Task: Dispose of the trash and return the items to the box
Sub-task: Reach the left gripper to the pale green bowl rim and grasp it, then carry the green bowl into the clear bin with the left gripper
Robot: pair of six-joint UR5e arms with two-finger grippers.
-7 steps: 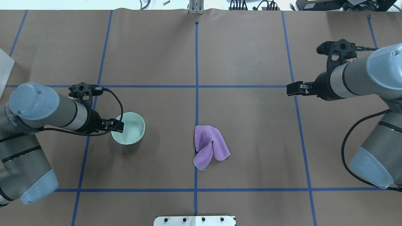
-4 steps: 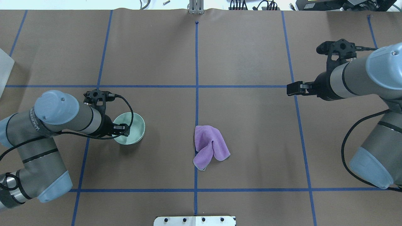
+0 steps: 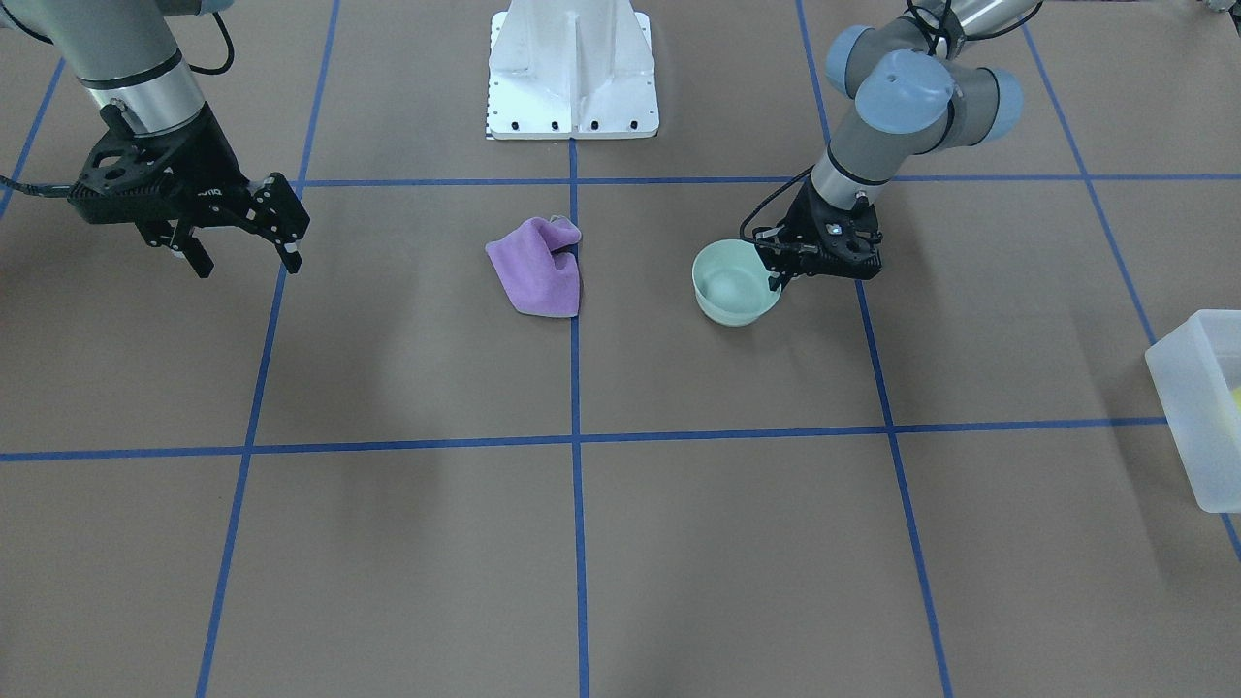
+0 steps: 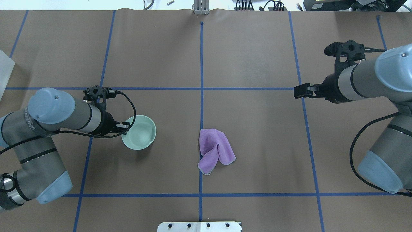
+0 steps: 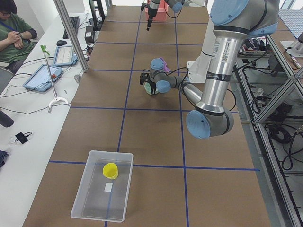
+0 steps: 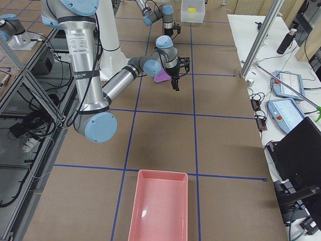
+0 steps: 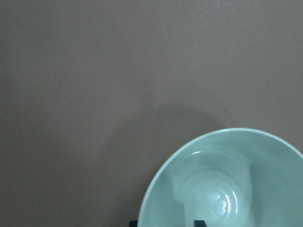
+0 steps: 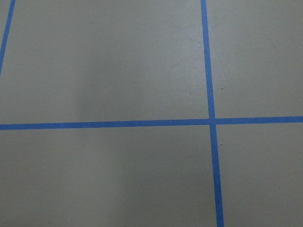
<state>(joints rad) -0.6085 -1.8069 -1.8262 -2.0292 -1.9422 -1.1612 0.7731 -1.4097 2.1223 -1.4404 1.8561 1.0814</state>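
Observation:
The pale mint-green bowl sits left of centre; it also shows in the front view and fills the lower right of the left wrist view. My left gripper is shut on the bowl's near-left rim, one finger inside and one outside. The yellow cup stands inside the frosted box at the table's far left end. My right gripper is open and empty, hovering over bare table at the right.
A crumpled purple cloth lies at the table's centre, right of the bowl. A pink tray lies at the table's right end. The white robot base is at the near middle edge.
My left arm has swung its elbow in and the gripper has settled on the bowl's rim. The bowl has shifted a little to the right with it. The right arm has not moved.

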